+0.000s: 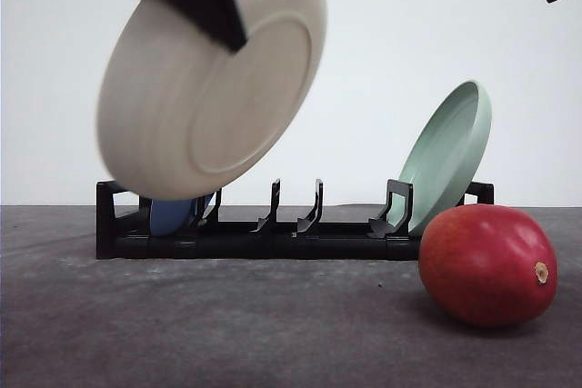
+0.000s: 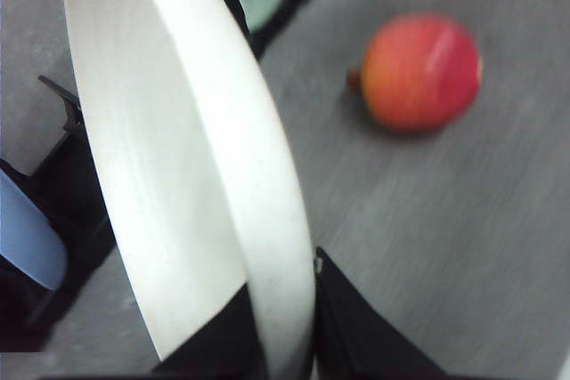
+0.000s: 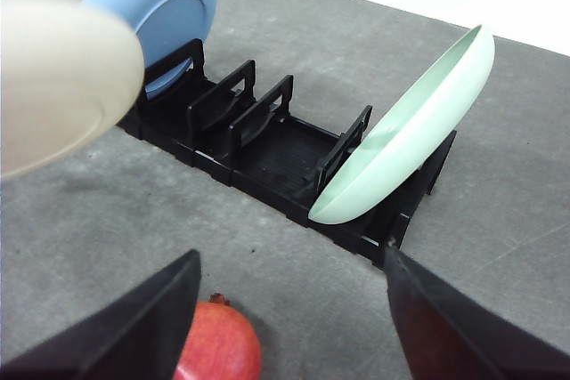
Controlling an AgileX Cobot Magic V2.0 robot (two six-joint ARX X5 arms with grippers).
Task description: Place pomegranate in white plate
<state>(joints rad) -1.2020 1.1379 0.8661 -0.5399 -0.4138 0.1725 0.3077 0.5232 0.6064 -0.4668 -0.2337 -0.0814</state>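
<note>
The white plate hangs tilted in the air above the left end of the rack, its rim pinched by my left gripper, which is shut on it. In the right wrist view the white plate is blurred. The red pomegranate lies on the grey table in front of the rack's right end, stem nub to the right. My right gripper is open above the table, with the pomegranate near one of its fingers. The left wrist view shows the pomegranate beyond the plate.
A black dish rack stands across the middle of the table. A blue plate sits in its left slot and a pale green plate leans in its right slot. The middle slots hold nothing.
</note>
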